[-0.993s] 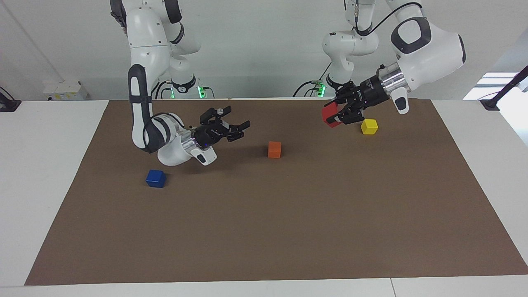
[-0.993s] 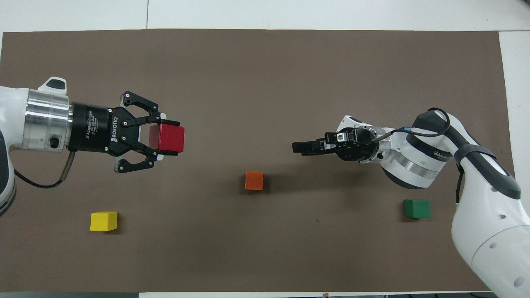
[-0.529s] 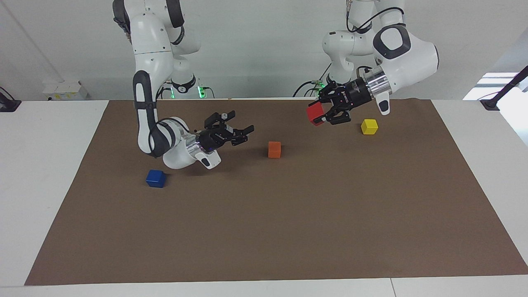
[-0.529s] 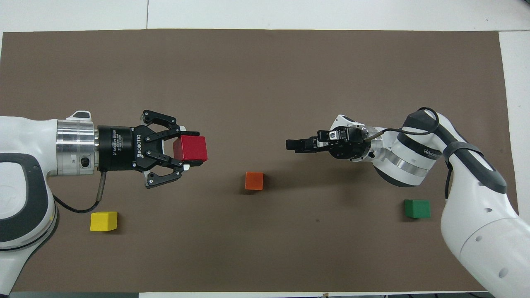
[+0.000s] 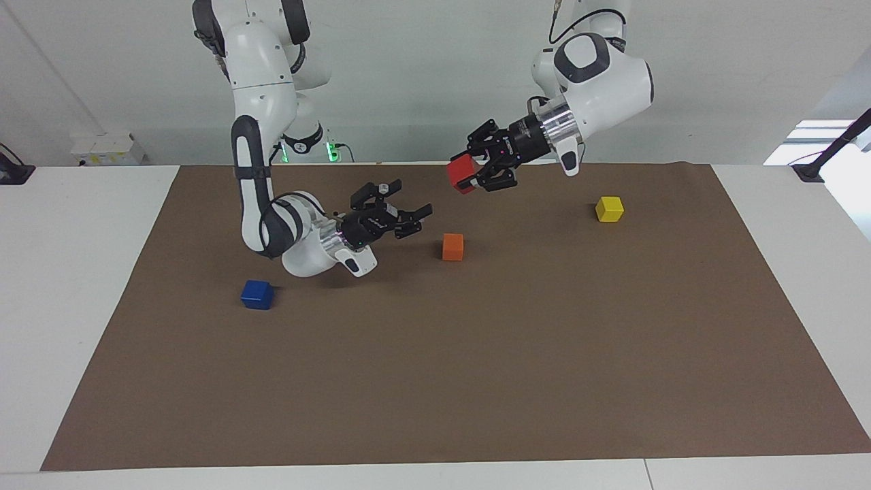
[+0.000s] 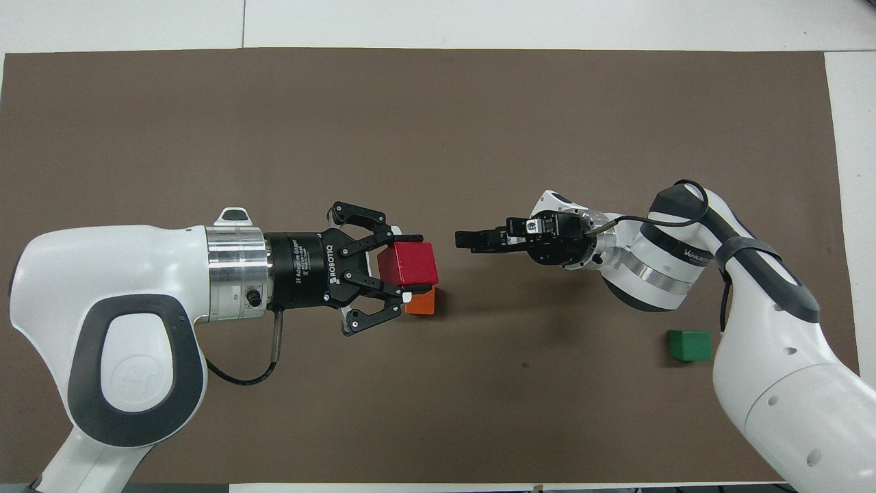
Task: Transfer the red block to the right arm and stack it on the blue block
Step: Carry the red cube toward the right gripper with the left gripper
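The red block (image 5: 462, 174) (image 6: 408, 263) hangs in the air over the middle of the mat, and my left gripper (image 5: 471, 175) (image 6: 408, 267) is shut on it. In the overhead view it covers part of the orange block. My right gripper (image 5: 417, 222) (image 6: 465, 241) is open, tilts upward and points at the red block, with a short gap between them. The blue block (image 5: 257, 295) sits on the mat toward the right arm's end, farther from the robots than the right arm's wrist. The right arm hides it in the overhead view.
An orange block (image 5: 452, 246) (image 6: 423, 303) sits mid-mat beneath the two grippers. A yellow block (image 5: 609, 209) lies toward the left arm's end. A green block (image 6: 689, 345) lies by the right arm. The brown mat (image 5: 476, 381) covers the table.
My left gripper has carried the red block from beside the yellow block toward the middle of the mat. My right gripper has edged toward it and stayed open.
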`<state>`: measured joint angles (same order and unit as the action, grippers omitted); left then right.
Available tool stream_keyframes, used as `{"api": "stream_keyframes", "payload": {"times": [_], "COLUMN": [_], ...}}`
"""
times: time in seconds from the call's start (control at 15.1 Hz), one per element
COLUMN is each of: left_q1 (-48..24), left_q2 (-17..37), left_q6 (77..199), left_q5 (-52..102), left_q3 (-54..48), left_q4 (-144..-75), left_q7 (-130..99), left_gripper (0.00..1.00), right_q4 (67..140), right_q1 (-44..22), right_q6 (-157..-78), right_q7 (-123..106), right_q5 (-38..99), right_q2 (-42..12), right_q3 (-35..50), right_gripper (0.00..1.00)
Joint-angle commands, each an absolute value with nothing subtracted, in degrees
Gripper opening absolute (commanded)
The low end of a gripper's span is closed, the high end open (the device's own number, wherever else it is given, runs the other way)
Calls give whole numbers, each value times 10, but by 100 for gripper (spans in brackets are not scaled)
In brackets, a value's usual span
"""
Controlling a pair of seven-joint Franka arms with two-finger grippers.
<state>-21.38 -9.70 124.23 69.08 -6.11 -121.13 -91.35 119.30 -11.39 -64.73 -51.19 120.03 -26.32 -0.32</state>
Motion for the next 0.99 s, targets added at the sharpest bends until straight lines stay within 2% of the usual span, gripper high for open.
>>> {"api": "stream_keyframes", "payload": {"times": [0.0,0.33,0.6,0.93], "left_q1": [-256,-281,-331,-348], "left_q2": [-110,-105,-96,-91], "left_q6": [1293,1355,1448,1490], "left_q5": [716,718,735,734], "left_q3": [-52,-53,-57,-58], "left_q4": [-1226,-1220,-1220,-1220], "left_q7": [-937,-944,-948,-940], "left_gripper": [0,0,0,0], "right_q4": [1185,1185,1185,1185], "right_q1": [-114,-123,-124,-125], "right_q6": [-657,-664,-671,-673], "right_q7": [-524,-534,-535,-536], "right_q5": [1209,1214,1220,1221], "right_q2": [-270,-270,-270,-270], "right_q3": [-1,-1,-1,-1], "right_gripper": [100,100,100,100]}}
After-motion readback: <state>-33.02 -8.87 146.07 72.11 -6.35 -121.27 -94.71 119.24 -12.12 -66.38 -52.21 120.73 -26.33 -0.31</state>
